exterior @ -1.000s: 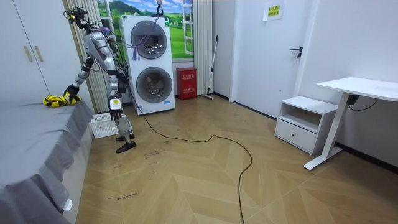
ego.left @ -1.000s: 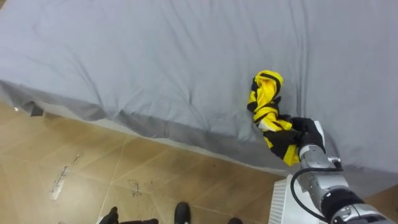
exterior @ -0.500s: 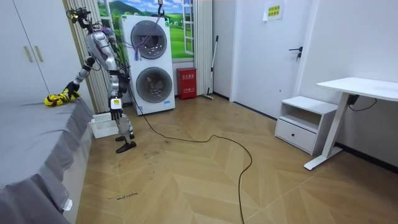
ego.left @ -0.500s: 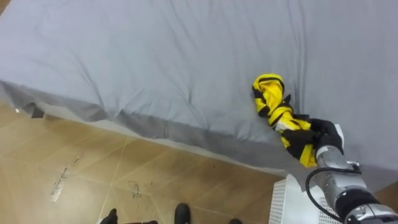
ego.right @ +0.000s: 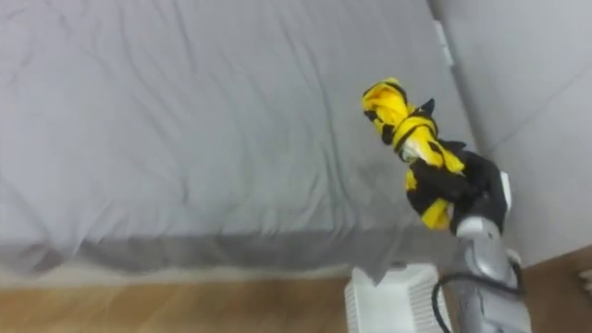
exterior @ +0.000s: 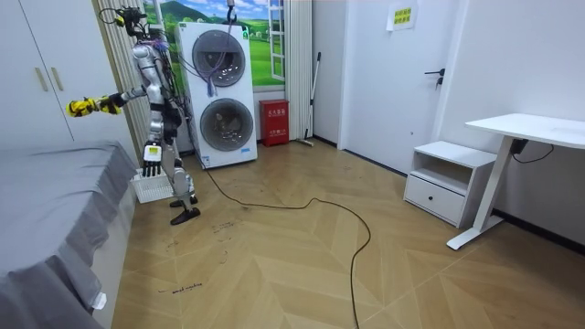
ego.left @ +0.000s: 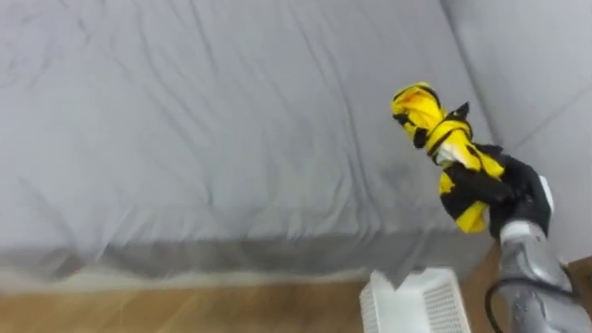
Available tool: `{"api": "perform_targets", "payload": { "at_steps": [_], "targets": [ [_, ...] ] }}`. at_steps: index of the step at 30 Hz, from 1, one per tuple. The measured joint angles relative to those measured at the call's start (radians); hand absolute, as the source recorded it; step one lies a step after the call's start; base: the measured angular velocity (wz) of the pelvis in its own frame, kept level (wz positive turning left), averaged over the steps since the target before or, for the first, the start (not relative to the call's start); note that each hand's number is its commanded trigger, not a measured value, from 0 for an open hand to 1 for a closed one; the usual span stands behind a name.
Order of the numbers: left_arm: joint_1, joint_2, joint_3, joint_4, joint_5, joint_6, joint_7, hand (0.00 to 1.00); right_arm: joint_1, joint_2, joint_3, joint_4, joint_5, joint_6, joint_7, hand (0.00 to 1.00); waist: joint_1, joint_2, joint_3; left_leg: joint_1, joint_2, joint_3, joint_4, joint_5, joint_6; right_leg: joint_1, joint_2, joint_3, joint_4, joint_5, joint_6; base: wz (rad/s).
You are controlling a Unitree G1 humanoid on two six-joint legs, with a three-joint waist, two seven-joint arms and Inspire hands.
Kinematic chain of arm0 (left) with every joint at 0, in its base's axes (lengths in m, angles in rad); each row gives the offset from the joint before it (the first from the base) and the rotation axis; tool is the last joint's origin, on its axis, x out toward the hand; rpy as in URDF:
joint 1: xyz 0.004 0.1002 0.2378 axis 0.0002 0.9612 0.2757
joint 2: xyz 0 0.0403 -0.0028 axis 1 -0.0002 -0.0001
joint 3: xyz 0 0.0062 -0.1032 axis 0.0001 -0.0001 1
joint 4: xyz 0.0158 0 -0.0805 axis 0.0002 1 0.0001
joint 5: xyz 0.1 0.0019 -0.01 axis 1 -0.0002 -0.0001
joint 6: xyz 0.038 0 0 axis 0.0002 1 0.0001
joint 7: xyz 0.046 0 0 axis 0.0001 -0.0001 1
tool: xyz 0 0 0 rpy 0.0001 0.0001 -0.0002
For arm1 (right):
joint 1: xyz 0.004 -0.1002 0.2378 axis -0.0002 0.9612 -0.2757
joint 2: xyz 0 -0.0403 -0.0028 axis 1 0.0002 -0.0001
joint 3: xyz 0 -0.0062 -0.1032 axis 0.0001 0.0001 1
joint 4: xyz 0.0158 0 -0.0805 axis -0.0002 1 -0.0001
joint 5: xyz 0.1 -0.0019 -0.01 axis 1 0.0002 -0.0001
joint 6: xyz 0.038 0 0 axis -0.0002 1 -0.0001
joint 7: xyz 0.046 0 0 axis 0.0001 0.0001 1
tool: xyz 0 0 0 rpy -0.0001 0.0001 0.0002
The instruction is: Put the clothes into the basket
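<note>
A yellow and black garment (ego.left: 442, 139) hangs in the air above the grey bed (ego.left: 203, 139), bunched up in my right hand (ego.left: 514, 191), whose dark fingers are curled round its lower end. The same garment (ego.right: 407, 125) and right hand (ego.right: 474, 188) show in the right eye view. The white slatted basket (ego.left: 413, 302) stands on the floor beside the bed, below the hand. In the room view I stand upright next to the bed with my right arm stretched out level, holding the garment (exterior: 80, 106). My left hand (exterior: 150, 155) hangs at my side above the basket (exterior: 154, 186).
A stacked washer and dryer (exterior: 219, 91) stands behind me. A dark cable (exterior: 302, 206) runs over the wooden floor. A white cabinet (exterior: 443, 178) and a white desk (exterior: 526, 128) stand at the room view's right.
My right arm has risen and lifted the garment off the bed into the air. I have straightened up, and the eye view has shifted with me.
</note>
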Motion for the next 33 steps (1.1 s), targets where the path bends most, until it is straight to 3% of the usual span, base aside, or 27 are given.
{"api": "perform_targets", "payload": {
  "at_steps": [9,14,17,21,25,27,29,33],
  "targets": [
    [0.016,-0.016,-0.003,-0.047,0.025,0.046,-0.002,0.00,0.106,0.004,-0.052,-0.170,0.087,0.034,0.003,1.00,-0.062,0.005,-0.0011,0.129,0.030,0.124,-0.008,-0.064,-0.028,0.082,0.044,0.117,-0.026,0.001,-0.001,-0.45],
    [0.032,-0.017,-0.005,-0.060,0.070,0.059,-0.002,0.00,0.169,0.032,-0.070,-0.203,0.081,0.054,0.002,1.00,-0.077,0.009,-0.0005,0.169,0.040,0.152,-0.008,-0.081,-0.045,0.107,0.067,0.142,-0.027,0.005,-0.007,-0.36],
    [0.043,-0.015,-0.015,-0.060,0.070,0.065,-0.002,0.00,0.202,0.039,-0.071,-0.190,0.099,0.057,0.002,1.00,-0.092,0.030,0.0006,0.181,0.057,0.154,-0.006,-0.100,-0.053,0.113,0.079,0.140,-0.027,0.006,-0.009,-0.18],
    [0.043,-0.003,-0.018,-0.059,0.070,0.065,-0.002,0.00,0.203,0.039,-0.073,-0.127,0.097,0.065,-0.030,1.00,-0.114,0.049,-0.0035,0.165,0.057,0.171,-0.005,-0.102,-0.054,0.086,0.080,0.143,-0.022,0.006,-0.011,-0.15],
    [0.037,0.007,-0.049,-0.054,0.070,0.065,-0.002,0.00,0.099,0.035,-0.113,0.000,0.108,0.065,-0.057,1.00,-0.146,0.080,0.0015,0.102,0.055,0.183,0.018,-0.105,-0.047,0.009,0.077,0.158,0.013,0.007,-0.013,-0.12],
    [0.037,0.008,-0.054,-0.053,0.069,0.065,-0.002,0.00,0.048,0.028,-0.140,0.048,0.118,0.063,-0.074,1.00,-0.151,0.098,-0.0013,0.067,0.055,0.195,0.028,-0.106,-0.043,-0.031,0.077,0.170,0.024,0.007,-0.012,-0.18],
    [0.036,0.009,-0.054,-0.053,0.068,0.065,-0.004,0.00,0.001,0.011,-0.150,0.076,0.124,0.059,-0.089,1.00,-0.158,0.120,0.0016,0.022,0.057,0.202,0.047,-0.108,-0.039,-0.080,0.073,0.171,0.041,0.007,-0.012,-0.16],
    [-0.025,0.012,-0.088,-0.027,0.053,0.066,-0.009,0.00,-0.111,-0.038,-0.144,0.221,0.121,0.040,-0.108,1.00,-0.151,0.152,0.0093,-0.042,0.053,0.201,0.067,-0.104,-0.033,-0.159,0.068,0.188,0.081,0.007,-0.012,-0.11]
  ]
}}
